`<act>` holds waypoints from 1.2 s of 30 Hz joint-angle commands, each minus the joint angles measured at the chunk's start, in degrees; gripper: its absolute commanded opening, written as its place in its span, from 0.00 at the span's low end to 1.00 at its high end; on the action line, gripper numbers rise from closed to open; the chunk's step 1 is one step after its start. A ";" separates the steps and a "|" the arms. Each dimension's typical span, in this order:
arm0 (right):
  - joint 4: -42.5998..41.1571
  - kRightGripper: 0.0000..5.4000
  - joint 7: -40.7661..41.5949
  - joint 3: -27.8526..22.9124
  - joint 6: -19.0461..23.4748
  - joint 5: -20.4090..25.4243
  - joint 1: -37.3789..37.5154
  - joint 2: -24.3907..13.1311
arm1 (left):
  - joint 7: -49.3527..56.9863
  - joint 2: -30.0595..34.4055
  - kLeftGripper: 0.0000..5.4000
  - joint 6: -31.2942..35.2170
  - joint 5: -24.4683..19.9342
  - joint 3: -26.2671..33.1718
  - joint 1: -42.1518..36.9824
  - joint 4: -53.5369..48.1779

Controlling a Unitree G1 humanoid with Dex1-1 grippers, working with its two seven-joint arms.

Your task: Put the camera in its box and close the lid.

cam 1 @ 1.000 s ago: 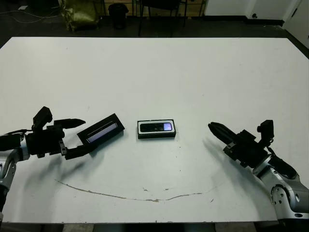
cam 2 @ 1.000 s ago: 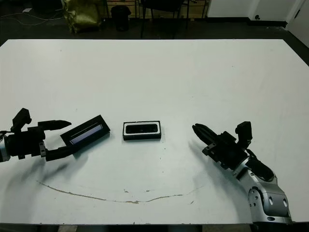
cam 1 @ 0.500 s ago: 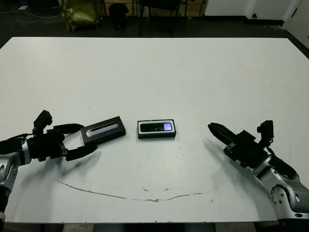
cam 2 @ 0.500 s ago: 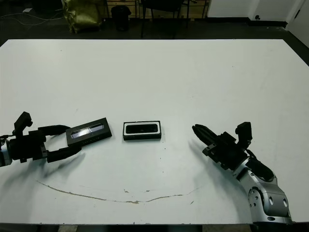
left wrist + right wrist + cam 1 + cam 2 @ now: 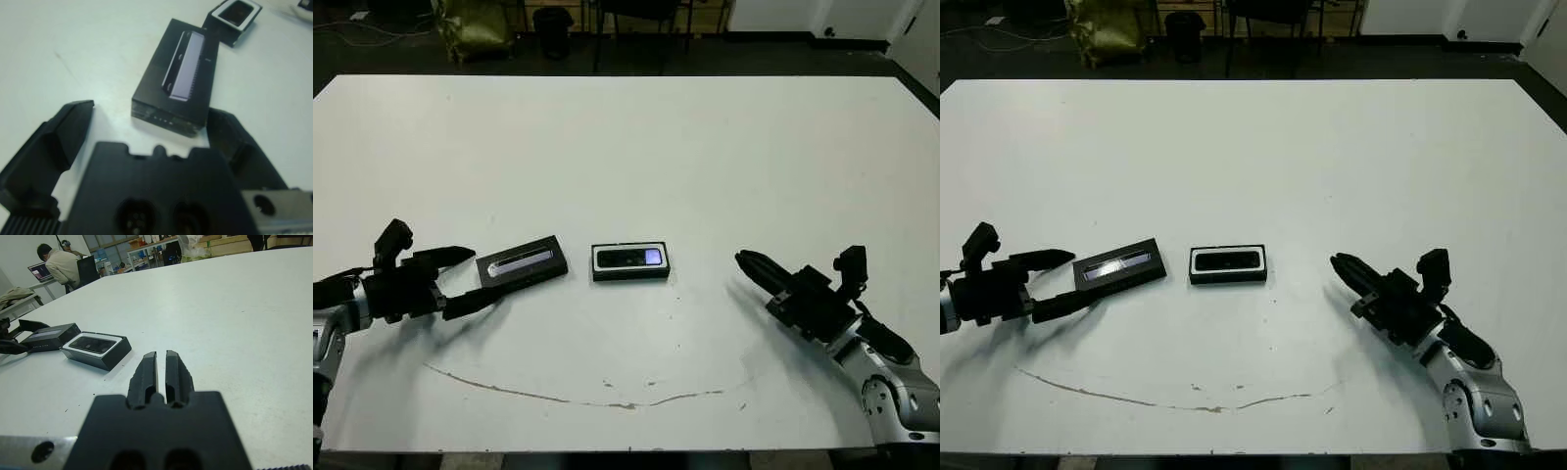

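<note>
Half of your job looked done: the camera point(image 5: 629, 258) lay in the box point(image 5: 630, 275) mid-table, but the lid point(image 5: 522, 265) sat flat just beside it, your left gripper point(image 5: 460, 277) spread near its end, your right gripper point(image 5: 751, 264) pressed together, well apart.

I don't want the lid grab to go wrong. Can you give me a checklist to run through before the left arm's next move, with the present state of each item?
1. Camera lying in the box: ok.
2. Box open on top, nothing across it: ok.
3. Lid flat on the table, beside the box and apart from it: ok.
4. Left gripper jaws open, one each side of the lid's near end: ok.
5. Jaws touching the lid: cannot tell.
6. Right gripper shut, clear of the box: ok.
</note>
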 commanded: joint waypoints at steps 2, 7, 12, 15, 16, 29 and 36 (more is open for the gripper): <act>1.04 0.00 0.78 0.06 -0.07 0.02 0.31 -0.03 | -0.76 0.91 1.00 -0.75 1.93 -1.04 -1.15 2.06; 1.03 0.00 0.22 -0.14 0.26 0.03 0.32 0.06 | -2.15 1.04 1.00 -4.65 3.82 -2.00 -1.98 3.41; 0.37 0.00 -0.36 0.10 -0.28 -0.87 0.58 -0.06 | -2.60 1.04 1.00 -7.03 5.01 -2.65 -1.94 2.63; 0.14 0.00 -0.73 0.07 0.32 -0.86 0.57 -0.20 | -3.44 0.85 1.00 -8.14 4.97 -2.83 -2.23 3.16; 0.53 0.00 -0.21 -0.04 0.36 -0.39 0.43 -0.15 | -3.71 0.78 1.00 -8.98 5.09 -2.94 -2.44 3.54; 1.79 0.00 1.06 -0.14 -1.13 -0.32 0.24 -0.03 | -5.21 -0.14 1.00 -9.77 5.74 -3.97 -4.99 6.77; 0.46 0.00 -0.52 -0.23 1.10 0.11 0.58 -0.17 | -5.88 -0.34 1.00 -8.21 6.78 -5.21 -6.71 8.70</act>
